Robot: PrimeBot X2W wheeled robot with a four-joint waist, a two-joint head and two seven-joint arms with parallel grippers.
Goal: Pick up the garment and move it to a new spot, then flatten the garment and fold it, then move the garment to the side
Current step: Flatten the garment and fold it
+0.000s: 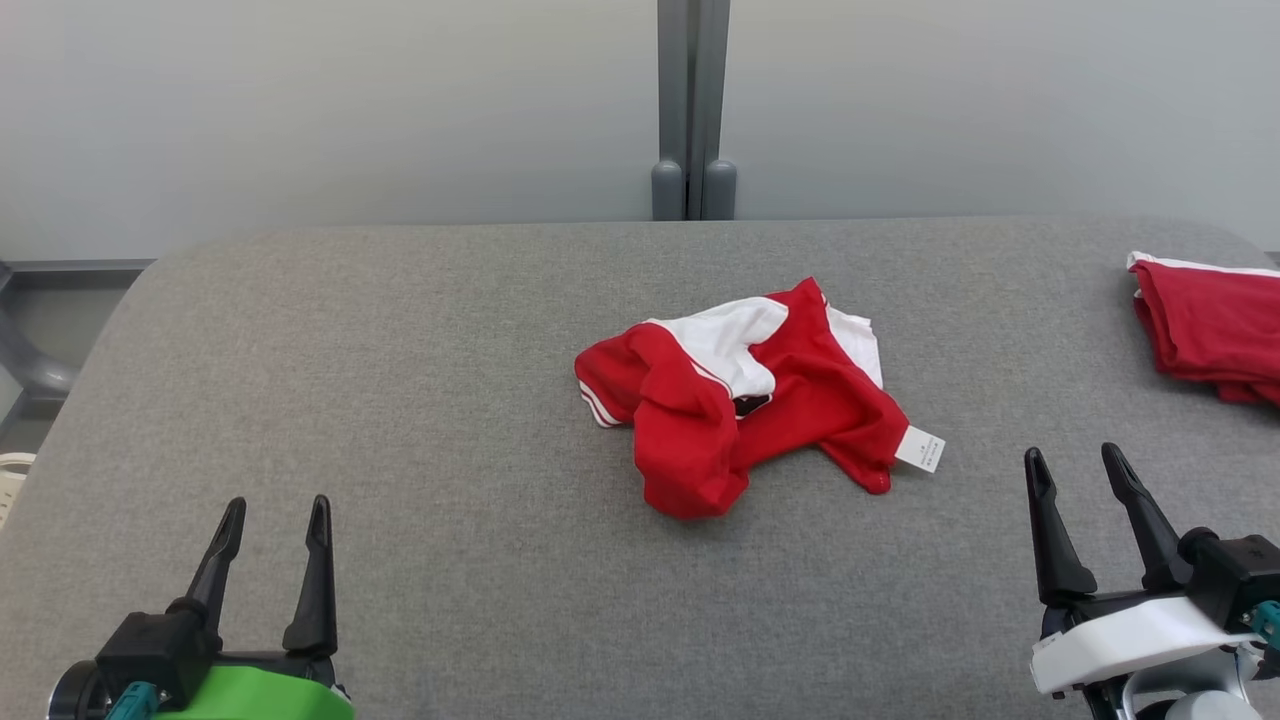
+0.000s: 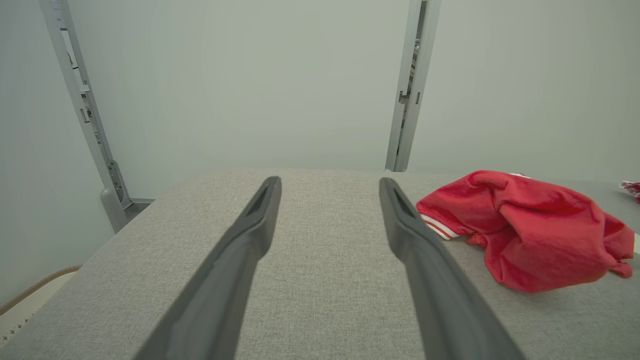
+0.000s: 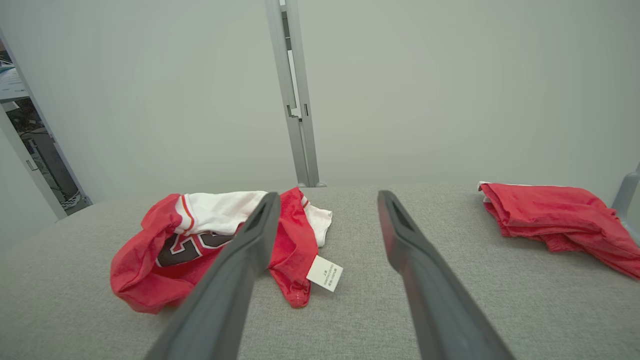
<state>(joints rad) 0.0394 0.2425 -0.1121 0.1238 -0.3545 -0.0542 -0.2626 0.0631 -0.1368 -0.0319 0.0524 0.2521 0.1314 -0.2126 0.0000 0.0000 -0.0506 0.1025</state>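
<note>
A crumpled red and white garment with a white tag lies in a heap at the middle of the grey table. The left wrist view has the garment at the right, and the right wrist view has the garment at the left, partly behind one finger. My left gripper stands open at the lower left, well short of the heap. At the lower right my right gripper is open too, apart from the tag. Neither holds anything.
A second red garment lies folded at the table's far right edge; the right wrist view also has this garment. A grey post stands behind the table against a pale wall. The table's left corner is rounded.
</note>
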